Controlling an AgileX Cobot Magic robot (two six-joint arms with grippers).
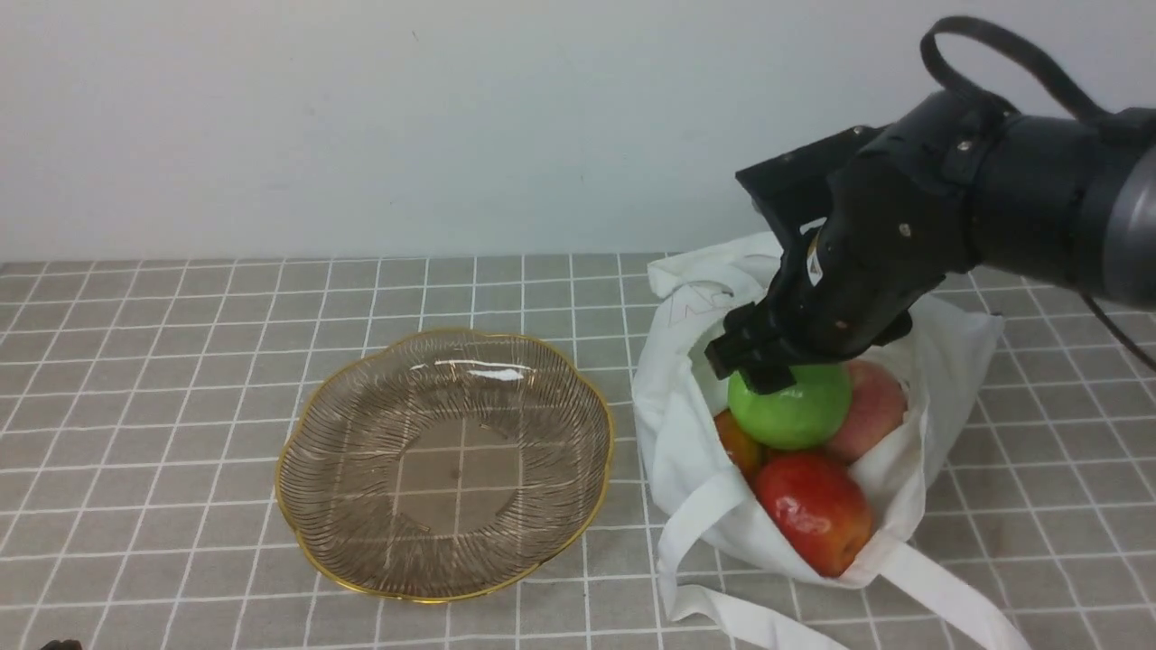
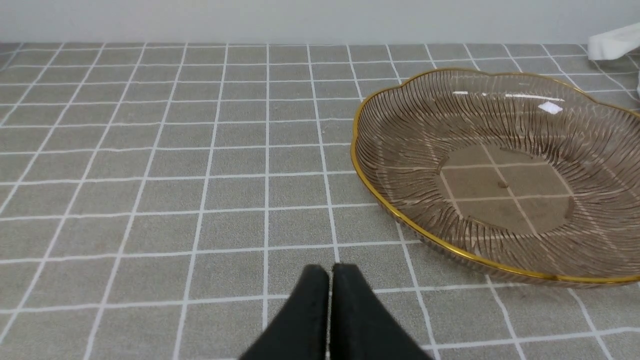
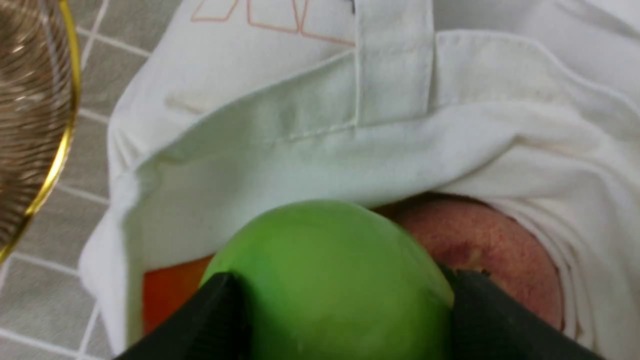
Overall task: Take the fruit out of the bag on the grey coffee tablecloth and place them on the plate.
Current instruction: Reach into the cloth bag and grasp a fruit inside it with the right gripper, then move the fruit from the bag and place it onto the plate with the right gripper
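Note:
The white cloth bag [image 1: 686,433] lies open on the grey checked tablecloth [image 1: 181,361] at the right. In it are a green apple [image 1: 795,411], a red apple [image 1: 813,510], a pink peach [image 1: 874,408] and an orange fruit [image 1: 736,442]. My right gripper [image 1: 768,366] is shut on the green apple [image 3: 325,280], one finger [image 3: 220,315] on each side, with the apple still among the other fruit in the bag [image 3: 310,135]. The glass plate [image 1: 312,451] with gold rim stands left of the bag. My left gripper [image 2: 329,280] is shut and empty, low over the cloth beside the plate [image 2: 400,215].
The bag's long straps [image 1: 939,591] trail over the cloth toward the front right. A white wall [image 1: 361,117] rises behind the table. The plate's rim [image 3: 60,145] lies close to the bag's side.

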